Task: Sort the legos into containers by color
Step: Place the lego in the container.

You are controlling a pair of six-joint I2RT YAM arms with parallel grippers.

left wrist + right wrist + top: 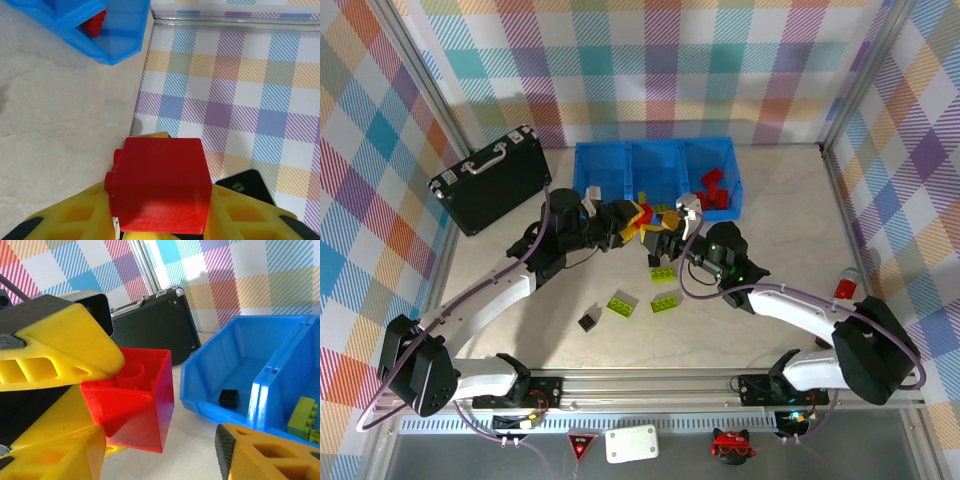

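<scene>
Red brick clamped in left gripper.
Right gripper stands open, empty, just beside; red compartment lies beyond, rightward.

Blue tray across far centre, black case left, green bricks nearer, open tabletop right.

The left pincer's 2 yellow fingers are matt plastic. Between them, the red brick is smooth, faintly glossy plastic. Ahead of it, the blue tray is glossy plastic. Beneath, the tabletop looks matt and marbled. Off to its left, the black case has a ribbed shell and metal edging.
</scene>
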